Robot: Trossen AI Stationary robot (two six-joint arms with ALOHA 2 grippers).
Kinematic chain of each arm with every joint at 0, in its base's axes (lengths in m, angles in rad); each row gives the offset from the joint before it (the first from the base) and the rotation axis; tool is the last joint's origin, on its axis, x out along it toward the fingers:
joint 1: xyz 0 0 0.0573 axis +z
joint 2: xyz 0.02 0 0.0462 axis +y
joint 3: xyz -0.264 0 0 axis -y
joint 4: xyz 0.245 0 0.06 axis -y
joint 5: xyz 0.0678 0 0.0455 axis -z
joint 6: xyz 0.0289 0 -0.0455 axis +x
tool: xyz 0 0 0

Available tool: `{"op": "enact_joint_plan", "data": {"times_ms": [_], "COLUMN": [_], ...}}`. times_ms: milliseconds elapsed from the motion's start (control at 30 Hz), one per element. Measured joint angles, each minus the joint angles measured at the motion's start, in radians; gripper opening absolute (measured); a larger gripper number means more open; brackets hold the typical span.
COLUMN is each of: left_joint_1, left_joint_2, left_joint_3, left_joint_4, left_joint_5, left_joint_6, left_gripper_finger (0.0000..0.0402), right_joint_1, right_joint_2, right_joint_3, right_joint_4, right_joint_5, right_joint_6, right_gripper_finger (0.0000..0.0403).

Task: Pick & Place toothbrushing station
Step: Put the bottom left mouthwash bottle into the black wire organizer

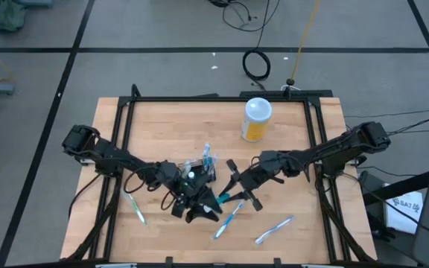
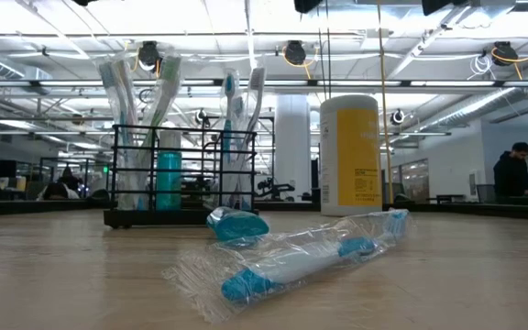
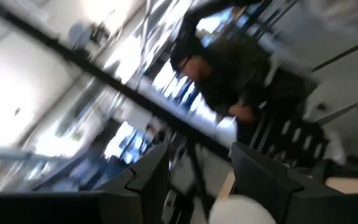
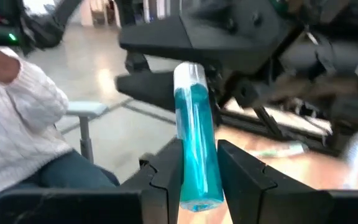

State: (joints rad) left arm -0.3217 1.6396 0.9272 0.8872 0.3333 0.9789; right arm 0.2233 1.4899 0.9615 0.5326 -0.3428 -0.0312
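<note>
Right gripper (image 4: 197,171) clamped on a small teal bottle with a white cap, long axis standing up out of the fingers, just beside the basket (image 1: 194,173) on its right. Left gripper (image 3: 194,177) fingers apart, holding nothing, just in front of the same basket. Nearer with a load: right arm. Likely next: left gripper closes on the bottle.
</note>
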Motion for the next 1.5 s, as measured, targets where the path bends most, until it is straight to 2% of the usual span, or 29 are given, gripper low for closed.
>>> {"op": "enact_joint_plan", "data": {"times_ms": [100,200,333,400,633,767,933,1033,1100,1200,1500], "left_joint_1": [-0.023,-0.043,-0.067,-0.083,-0.169,-0.236,-0.288,-0.285,-0.278,-0.265,-0.233], "left_joint_2": [-0.011,-0.018,-0.018,-0.019,-0.043,-0.085,-0.137,-0.147,-0.146,-0.147,-0.147], "left_joint_3": [-0.001,0.000,0.000,0.000,0.000,0.000,0.000,0.000,0.000,0.000,0.000], "left_joint_4": [-0.011,-0.019,-0.023,-0.039,-0.151,-0.198,-0.279,-0.407,-0.471,-0.501,-0.536], "left_joint_5": [-0.134,-0.198,-0.256,-0.325,-0.767,-0.920,-1.226,-1.237,-1.172,-1.089,-1.064], "left_joint_6": [-0.103,-0.224,-0.282,-0.284,-0.310,-0.465,-0.672,-0.886,-0.980,-1.039,-1.093], "left_gripper_finger": [0.0179,0.0179,0.0179,0.0179,0.0179,0.0179,0.0179,0.0179,0.0179,0.0179,0.0179], "right_joint_1": [-0.003,-0.002,0.000,0.001,0.000,0.001,0.000,0.000,0.000,0.000,0.000], "right_joint_2": [-0.027,-0.032,-0.030,-0.030,-0.031,-0.031,-0.031,-0.031,-0.031,-0.031,-0.031], "right_joint_3": [0.000,0.000,0.000,0.000,0.000,0.000,0.000,0.000,0.000,0.000,0.000], "right_joint_4": [-0.074,-0.097,-0.103,-0.108,-0.159,-0.207,-0.222,-0.204,-0.205,-0.205,-0.208], "right_joint_5": [0.007,0.007,0.013,0.054,0.157,0.261,0.268,0.267,0.268,0.268,0.269], "right_joint_6": [-0.019,-0.060,-0.072,-0.068,-0.068,-0.121,-0.173,-0.173,-0.173,-0.176,-0.191], "right_gripper_finger": [0.0087,0.0086,0.0086,0.0086,0.0086,0.0086,0.0086,0.0086,0.0086,0.0086,0.0086]}}
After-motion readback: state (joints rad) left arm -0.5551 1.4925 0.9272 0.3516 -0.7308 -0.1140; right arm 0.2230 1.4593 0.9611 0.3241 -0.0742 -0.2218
